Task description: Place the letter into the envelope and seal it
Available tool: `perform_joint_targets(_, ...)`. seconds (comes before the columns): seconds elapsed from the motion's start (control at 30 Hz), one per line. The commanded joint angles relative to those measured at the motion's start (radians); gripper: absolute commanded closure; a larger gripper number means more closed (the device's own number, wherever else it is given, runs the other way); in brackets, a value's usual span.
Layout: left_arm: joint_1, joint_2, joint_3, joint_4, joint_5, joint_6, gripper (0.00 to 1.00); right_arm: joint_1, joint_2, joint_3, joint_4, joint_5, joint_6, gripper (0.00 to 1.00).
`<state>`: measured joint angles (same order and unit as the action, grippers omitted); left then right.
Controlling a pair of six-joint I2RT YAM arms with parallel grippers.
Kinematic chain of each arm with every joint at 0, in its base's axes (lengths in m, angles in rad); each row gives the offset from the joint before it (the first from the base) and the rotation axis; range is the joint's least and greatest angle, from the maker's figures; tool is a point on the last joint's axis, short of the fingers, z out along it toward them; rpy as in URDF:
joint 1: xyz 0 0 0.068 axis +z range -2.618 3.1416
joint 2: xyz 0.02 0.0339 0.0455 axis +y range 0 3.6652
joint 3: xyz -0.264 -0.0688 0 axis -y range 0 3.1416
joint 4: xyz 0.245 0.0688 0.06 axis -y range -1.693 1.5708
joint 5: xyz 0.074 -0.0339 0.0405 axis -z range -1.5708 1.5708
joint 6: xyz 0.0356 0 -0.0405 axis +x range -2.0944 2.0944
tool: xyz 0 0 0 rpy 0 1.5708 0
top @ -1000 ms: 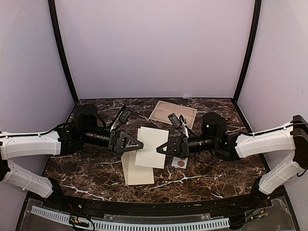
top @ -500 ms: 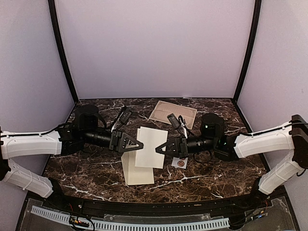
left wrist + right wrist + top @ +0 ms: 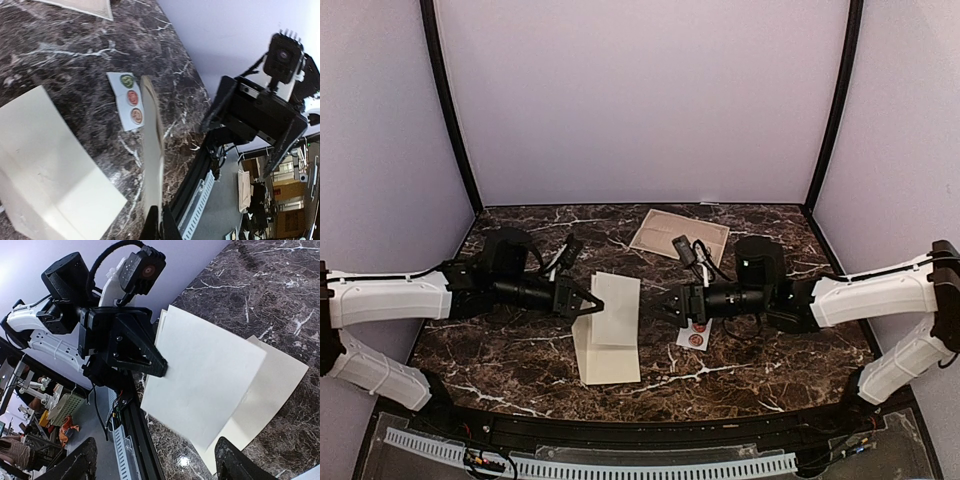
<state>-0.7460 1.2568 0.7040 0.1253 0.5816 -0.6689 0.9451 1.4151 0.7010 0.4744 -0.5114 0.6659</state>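
Observation:
The letter (image 3: 618,310), a white folded sheet, hangs tilted above the table, and my left gripper (image 3: 592,304) is shut on its left edge. The left wrist view shows it edge-on (image 3: 152,160) between the closed fingertips (image 3: 161,227). The cream envelope (image 3: 608,362) lies flat on the marble below it and partly under it, also in the wrist views (image 3: 45,170) (image 3: 272,390). My right gripper (image 3: 668,303) stands open just right of the letter, not touching it. In its own view the letter (image 3: 205,375) faces the wide-apart fingers (image 3: 155,465).
A small white sticker strip (image 3: 694,336) with round dots lies under the right gripper, also seen from the left wrist (image 3: 129,100). A tan printed sheet (image 3: 680,233) lies at the back. The table's black front rail (image 3: 640,425) runs along the near edge.
My left gripper closed on the letter's left edge. My right gripper opened, let go of the right edge and drew back slightly. The letter now hangs more tilted and looks narrower from above.

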Motion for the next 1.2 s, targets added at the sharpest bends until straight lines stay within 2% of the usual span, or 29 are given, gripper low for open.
perform_joint_targets(0.0, 0.093, 0.002, -0.072, -0.063, -0.028, -0.046, 1.0, 0.016, 0.044, 0.036, -0.038, 0.091, 0.021, 0.23)
perform_joint_targets(0.5, 0.195, 0.023, -0.09, -0.227, -0.019, 0.031, 1.0, 0.088, 0.342, 0.226, -0.117, 0.149, 0.063, 0.37)
perform_joint_targets(0.8, 0.225, 0.021, -0.077, -0.335, -0.072, 0.104, 1.0, 0.095, 0.449, 0.274, -0.135, 0.139, 0.061, 0.39)
perform_joint_targets(1.17, 0.236, 0.028, -0.063, -0.386, -0.111, 0.13, 1.0, 0.097, 0.51, 0.283, -0.152, 0.149, 0.066, 0.4)
